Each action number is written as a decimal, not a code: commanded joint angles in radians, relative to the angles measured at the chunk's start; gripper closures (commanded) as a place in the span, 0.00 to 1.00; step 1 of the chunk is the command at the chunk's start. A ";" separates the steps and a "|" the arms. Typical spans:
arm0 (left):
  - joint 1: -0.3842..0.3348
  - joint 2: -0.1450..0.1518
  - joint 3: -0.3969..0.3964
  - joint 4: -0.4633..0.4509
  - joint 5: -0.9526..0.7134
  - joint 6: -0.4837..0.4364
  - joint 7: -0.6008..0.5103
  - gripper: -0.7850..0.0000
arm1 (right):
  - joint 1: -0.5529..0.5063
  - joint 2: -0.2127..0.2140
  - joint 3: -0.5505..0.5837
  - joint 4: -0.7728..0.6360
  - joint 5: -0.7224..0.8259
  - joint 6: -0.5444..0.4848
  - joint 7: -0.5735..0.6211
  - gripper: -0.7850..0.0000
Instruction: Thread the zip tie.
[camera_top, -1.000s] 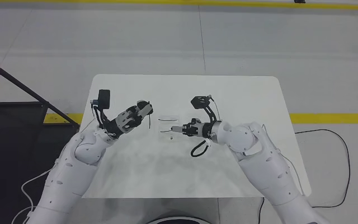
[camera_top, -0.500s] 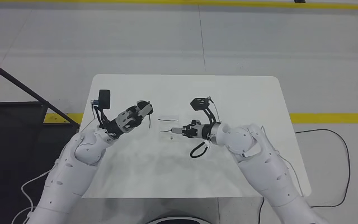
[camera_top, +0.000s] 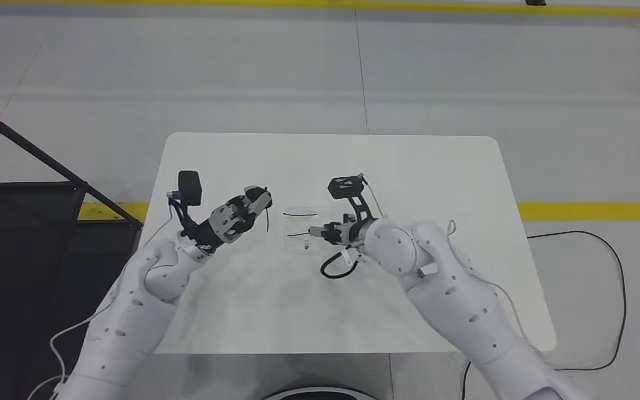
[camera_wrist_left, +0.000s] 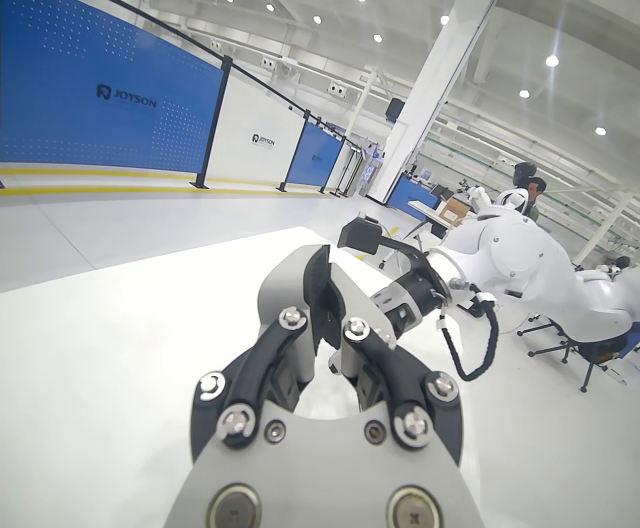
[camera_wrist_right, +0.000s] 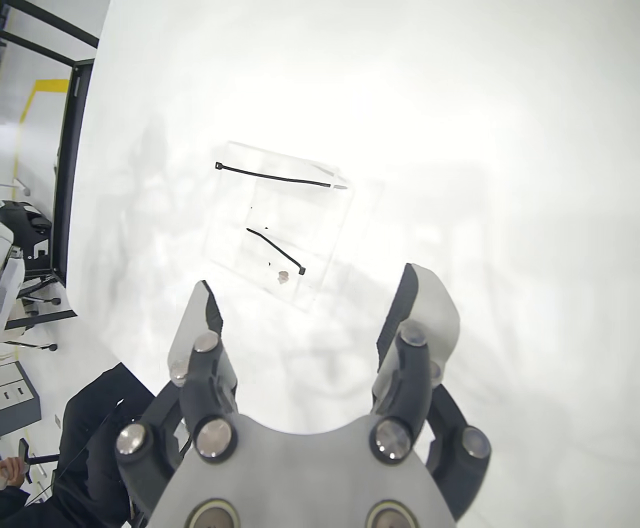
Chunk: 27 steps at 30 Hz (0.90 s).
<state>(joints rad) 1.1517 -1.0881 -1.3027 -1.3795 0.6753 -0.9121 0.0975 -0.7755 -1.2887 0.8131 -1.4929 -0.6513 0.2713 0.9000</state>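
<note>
Top view, left of centre: I can't tell whether my left gripper (camera_top: 264, 194) actually pinches that thin black strand (camera_top: 267, 218); too small.

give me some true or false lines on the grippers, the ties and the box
1. The right gripper is open. True.
2. The left gripper is open. False: it is shut, with a zip tie at its tip.
3. Two ties lie at the clear box. True.
4. The right gripper holds a tie. False: nothing is between its fingers.
5. The box is on the floor. False: it stands on the table.
</note>
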 joint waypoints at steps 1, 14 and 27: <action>-0.004 -0.002 0.002 0.010 0.007 0.001 0.006 1.00 | 0.012 -0.005 -0.011 0.013 -0.004 0.001 0.007 0.37; -0.016 -0.009 0.009 0.031 0.012 -0.002 0.008 1.00 | 0.052 -0.034 -0.052 0.075 -0.030 0.010 0.026 0.56; -0.020 -0.014 0.006 0.039 0.006 -0.004 -0.004 1.00 | 0.072 -0.057 -0.066 0.111 -0.039 0.001 0.032 0.71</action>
<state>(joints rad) 1.1316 -1.1014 -1.2966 -1.3415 0.6817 -0.9166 0.0948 -0.7044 -1.3443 0.7475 -1.3839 -0.6897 0.2726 0.9312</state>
